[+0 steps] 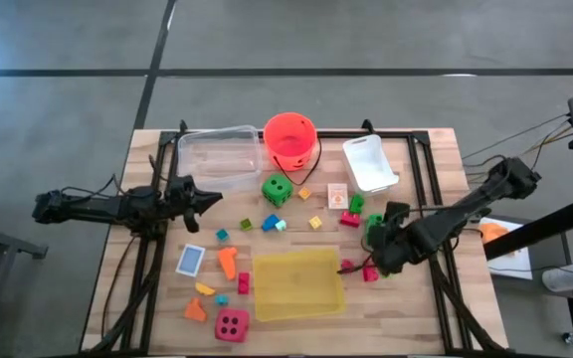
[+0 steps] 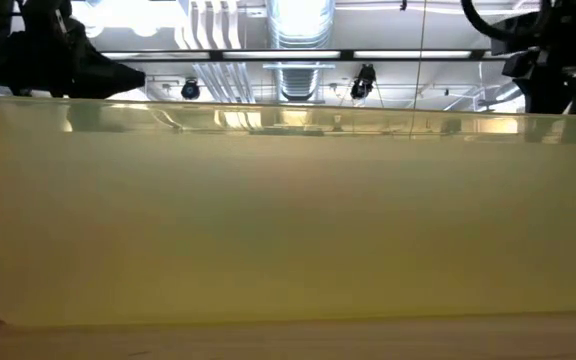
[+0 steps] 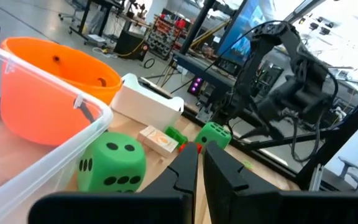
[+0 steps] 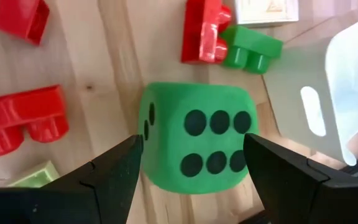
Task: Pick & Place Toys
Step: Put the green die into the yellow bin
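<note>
My right gripper (image 1: pixel 376 237) is down at the table's right, just right of the flat yellow tray (image 1: pixel 296 285), part open above a green foam die (image 4: pixel 194 140). My left gripper (image 1: pixel 210 198) hovers shut and empty at the left, pointing toward the other green die (image 1: pixel 278 190), which also shows in the left wrist view (image 3: pixel 112 165). A pink die (image 1: pixel 232 324) lies near the front edge. A blue card (image 1: pixel 191 261), a pale card (image 1: pixel 337 195) and small coloured bricks lie scattered on the wood. My right gripper holds its two fingers apart over the green die, both fingertips above it and not gripping its sides. The fingers come from above, slanting down. The six-dot face is toward the camera; the die rests on the wood.
An orange-red bucket (image 1: pixel 289 137), a clear plastic container (image 1: pixel 217 156) and a white bin (image 1: pixel 369 162) stand along the far side. Red bricks (image 4: pixel 20 121) and a green brick (image 4: pixel 253 48) lie close around the die below my right gripper. The tray's wall (image 2: pixel 288 220) fills the low view.
</note>
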